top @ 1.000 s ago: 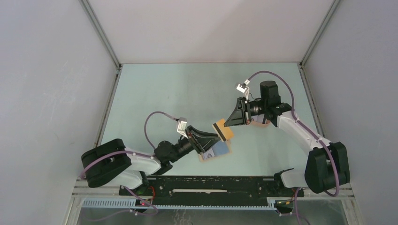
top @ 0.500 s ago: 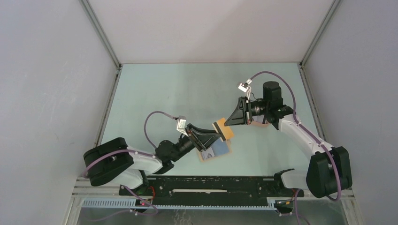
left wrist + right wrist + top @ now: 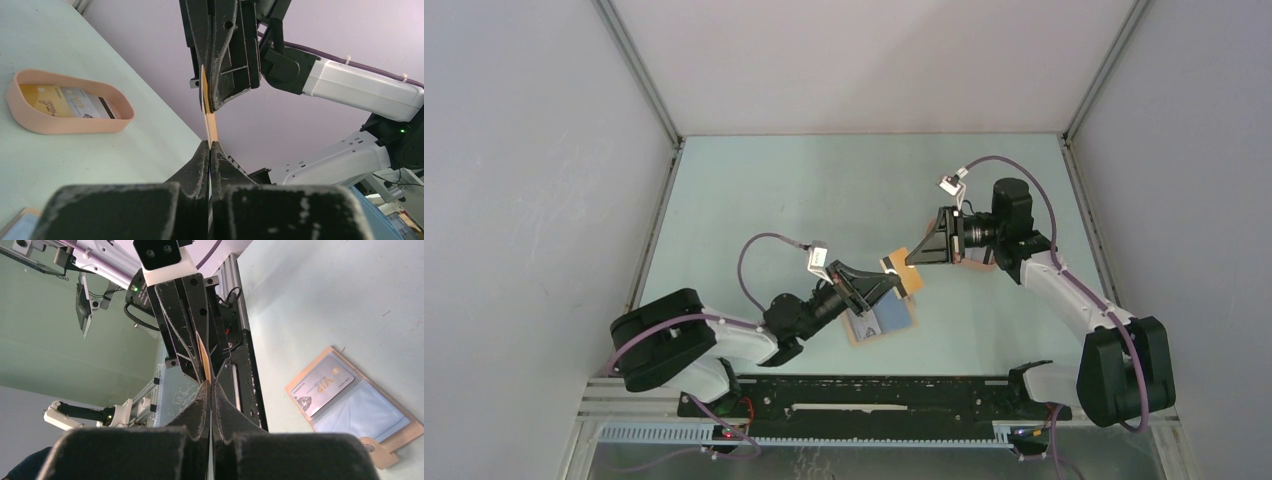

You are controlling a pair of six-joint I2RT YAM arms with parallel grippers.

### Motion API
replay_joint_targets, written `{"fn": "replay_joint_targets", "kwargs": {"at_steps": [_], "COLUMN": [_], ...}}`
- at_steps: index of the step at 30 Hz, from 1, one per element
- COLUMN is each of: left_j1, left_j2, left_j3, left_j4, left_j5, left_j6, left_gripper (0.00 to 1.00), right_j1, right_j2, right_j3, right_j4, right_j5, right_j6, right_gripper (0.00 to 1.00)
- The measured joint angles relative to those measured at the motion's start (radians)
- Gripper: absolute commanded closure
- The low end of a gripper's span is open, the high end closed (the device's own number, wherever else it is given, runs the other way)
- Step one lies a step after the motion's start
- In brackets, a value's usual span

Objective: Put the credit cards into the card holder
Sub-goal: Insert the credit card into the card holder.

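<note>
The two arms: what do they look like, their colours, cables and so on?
The left arm and right arm have white shells between bulky black joints. A looping purple cable runs along each to a small white camera block at the wrist. The left gripper and right gripper are black wedges, each with two rough-textured fingers tapering to a tip.

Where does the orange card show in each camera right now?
Top external: orange card, centre, pinched between left gripper and right gripper.
Left wrist: edge-on, centre frame, running upward.
Right wrist: edge-on, centre frame, running upward.
Shared landmark: open card holder beneath it; right side in right wrist, just a corner in left wrist.
</note>
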Motion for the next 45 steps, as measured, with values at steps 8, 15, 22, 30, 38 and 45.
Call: {"fn": "replay_joint_targets", "kwargs": {"at_steps": [8, 15, 22, 30, 38, 45], "left_j1": [0.032, 0.142, 0.154, 0.156, 0.192, 0.209], "left_j2": [-0.001, -0.006, -0.279, -0.549, -0.338, -0.082], "left_j3": [-0.018, -0.156, -0.187, -0.126, -0.124, -0.122], "left_j4": [0.011, 0.007, -0.466, -0.985, -0.941, -0.695], "left_j5": [0.002, 0.098, 0.137, 0.177, 0.351, 0.477], "left_j6": [-0.065, -0.256, -0.301, -0.266, -0.281, -0.352], "left_gripper": [1.0, 1.0, 1.0, 1.0, 1.0, 1.0], "right_j1": [-0.002, -0.029, -0.026, 0.057, 0.157, 0.185], "right_j2": [-0.003, -0.058, -0.076, 0.119, 0.244, 0.382], "right_j3": [0.007, 0.145, 0.183, 0.256, 0.286, 0.343], "right_j4": [-0.031, -0.444, -0.656, -0.86, -0.903, -0.927], "right_j5": [0.0, 0.086, 0.163, 0.262, 0.385, 0.442], "right_j6": [-0.053, -0.522, -0.809, -1.011, -1.032, -1.013], "right_gripper": [0.47, 0.39, 0.41, 0.45, 0.55, 0.63]}}
